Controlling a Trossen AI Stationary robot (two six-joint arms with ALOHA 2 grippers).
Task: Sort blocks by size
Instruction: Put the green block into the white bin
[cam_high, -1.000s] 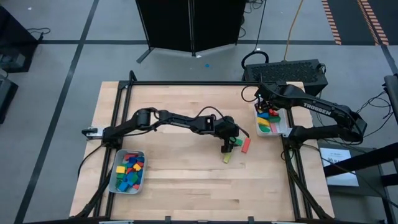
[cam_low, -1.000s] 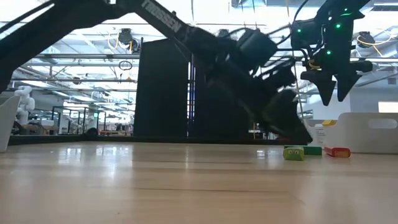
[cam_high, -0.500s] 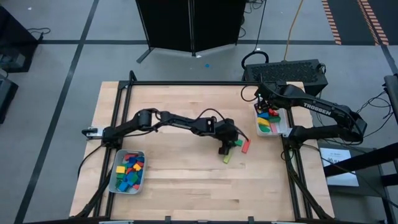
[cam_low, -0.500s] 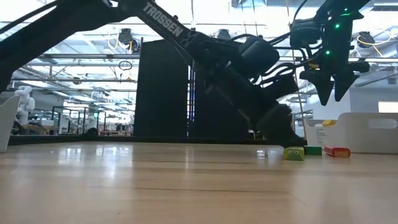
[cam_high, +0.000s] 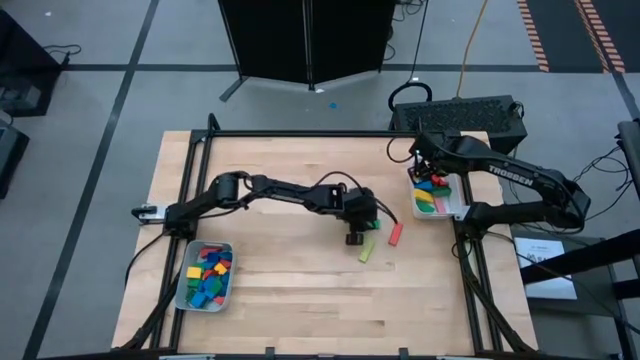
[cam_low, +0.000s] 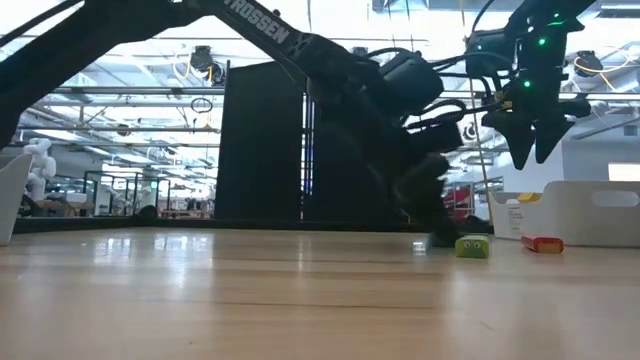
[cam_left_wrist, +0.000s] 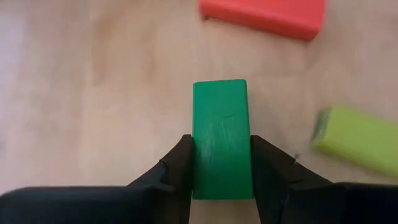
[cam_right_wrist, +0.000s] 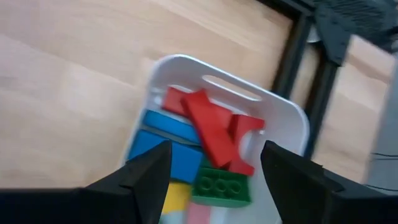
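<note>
Two grippers logged. Left gripper (cam_left_wrist: 221, 165) is clamped on a green block (cam_left_wrist: 220, 137) — a pad on each long side, the block's near end visible between the fingers (cam_left_wrist: 179, 163). From above the gripper (cam_high: 356, 232) sits mid-table and covers most of that block. Just beyond its tips lies a red bar (cam_left_wrist: 264, 15), cut off by the wrist picture's edge; off to one side lies a lime bar (cam_left_wrist: 357, 140), blurred at its near end. In the high view the red bar (cam_high: 395, 234) and lime bar (cam_high: 365, 250) lie loose on the wood close beside the gripper, apart from each other.

Right gripper (cam_right_wrist: 214, 168) hangs spread wide above the right tray (cam_right_wrist: 283, 112). Below its fingers: red, blue, green and yellow blocks piled together — exact count not readable. Same gripper (cam_low: 530, 150) shows in the low view raised above the tray wall (cam_low: 590, 212).

Left tray (cam_high: 186, 283), well behind the left gripper near the arm's base, holds mixed small blocks (cam_high: 206, 276); individual pieces too small to separate.

Surface: pale wooden table (cam_high: 290, 300) with a black frame. Room in the low view: dark cabinet (cam_low: 262, 140), lit ceiling beams, distant clutter indistinct.
</note>
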